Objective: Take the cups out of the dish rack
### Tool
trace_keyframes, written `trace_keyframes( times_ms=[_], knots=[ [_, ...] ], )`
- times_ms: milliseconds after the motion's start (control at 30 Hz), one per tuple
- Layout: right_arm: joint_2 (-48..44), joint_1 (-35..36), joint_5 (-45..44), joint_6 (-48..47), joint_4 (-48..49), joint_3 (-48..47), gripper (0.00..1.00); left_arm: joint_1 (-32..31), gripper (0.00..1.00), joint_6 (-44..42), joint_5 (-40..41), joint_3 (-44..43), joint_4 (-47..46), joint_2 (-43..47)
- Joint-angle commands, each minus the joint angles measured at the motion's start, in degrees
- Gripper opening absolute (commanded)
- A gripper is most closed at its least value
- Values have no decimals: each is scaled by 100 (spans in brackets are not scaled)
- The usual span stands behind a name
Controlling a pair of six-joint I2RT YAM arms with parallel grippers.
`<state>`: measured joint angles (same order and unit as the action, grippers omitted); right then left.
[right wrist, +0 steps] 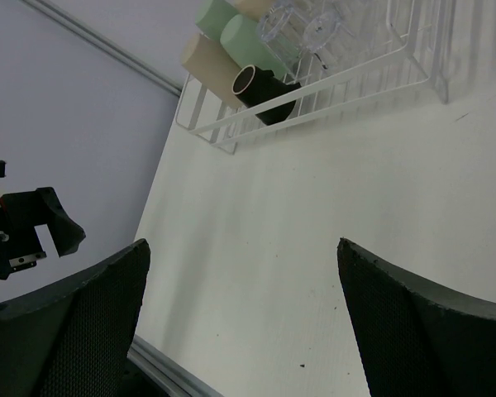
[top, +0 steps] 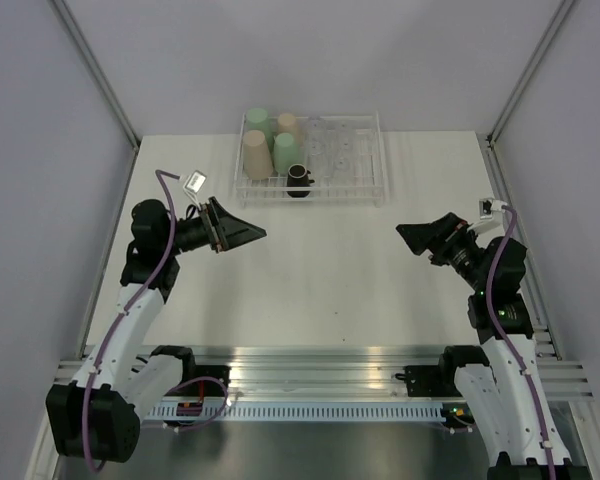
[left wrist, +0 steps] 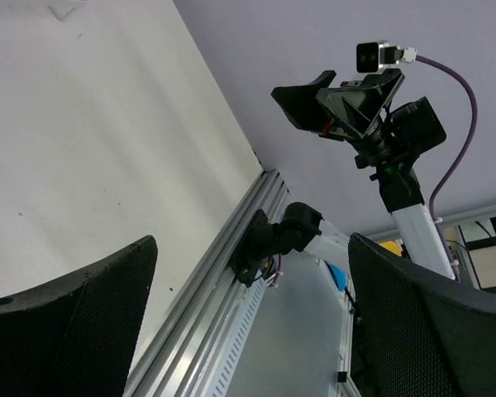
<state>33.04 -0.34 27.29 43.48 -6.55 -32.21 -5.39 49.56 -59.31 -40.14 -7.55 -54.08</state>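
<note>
Wire rack [top: 370, 186], apparently plastic clear cups [right wrist: 302, 25]

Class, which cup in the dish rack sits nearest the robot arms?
The small dark brown cup, at the front edge of the rack; the green tumblers, beige tumblers and clear cups sit farther back.

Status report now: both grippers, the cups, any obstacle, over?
Left gripper open, empty. Right gripper open, empty. Cups all in dish rack, none lifted. No obstacle seen before the rack.
</note>
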Motion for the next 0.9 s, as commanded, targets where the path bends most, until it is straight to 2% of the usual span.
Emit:
trace_keyframes(
  times_ms=[0,67,100,133,167,233,267,300,333,367,433,467,500,533,567,633,700,733,767,800,833,867],
  knots=[
    [98,-1,373,-77,276,-111,98,3,100,-719,507,-459,622,214],
    [37,-1,479,-86,417,-49,98,3,100,-772,456,-521,580,101],
    [1,-1,557,-77,522,12,98,-6,100,-677,168,-486,223,4],
    [-16,-1,567,-77,549,30,98,-6,100,-423,-235,-347,-477,-275],
    [-60,-1,558,-68,558,48,98,-6,100,623,-683,-171,-2250,-443],
    [-78,-1,427,-86,444,65,98,-6,100,1640,-862,190,-3859,-856],
    [-113,-1,374,-147,391,74,98,-6,100,2436,-802,260,-4468,-1197],
    [-139,-1,374,-165,347,126,98,-6,100,2627,-767,235,-4970,-1375],
    [-157,-1,391,-182,303,144,98,-6,100,2629,-732,113,-4758,-1507],
    [-183,-1,417,-217,268,179,98,3,100,2211,-662,-54,-4390,-1665],
    [-201,-1,444,-305,145,206,98,-15,100,1167,-320,-782,-2033,-1658],
    [-219,-1,444,-340,101,223,98,-67,100,-309,552,-1150,-822,-1614],
    [-219,-10,435,-367,31,250,98,-146,100,-933,1100,-1824,513,-1614],
    [-236,-10,427,-367,48,276,98,-234,100,-1644,1663,-2083,996,-1657],
    [-280,-1,409,-350,66,311,98,-278,100,-1756,2269,-2268,1140,-1719],
    [-307,-1,409,-323,145,434,98,-287,100,-1976,2476,-2743,1431,-2035],
    [-324,-1,400,-297,162,531,98,-331,95,-1994,2556,-3043,1449,-2429],
    [-307,-1,391,-253,171,566,98,-357,90,-2029,2538,-3122,1449,-2553],
    [-289,-1,391,-244,180,627,98,-436,76,-2047,2556,-3271,1449,-2711],
    [-263,-1,391,-244,171,654,98,-489,68,-2073,2565,-3359,1449,-2860],
    [-237,-1,391,-253,154,663,98,-533,63,-2099,2582,-3430,1458,-3140],
    [-210,-10,400,-279,128,689,98,-655,63,-2143,2730,-3587,1510,-3265]
  ],
)
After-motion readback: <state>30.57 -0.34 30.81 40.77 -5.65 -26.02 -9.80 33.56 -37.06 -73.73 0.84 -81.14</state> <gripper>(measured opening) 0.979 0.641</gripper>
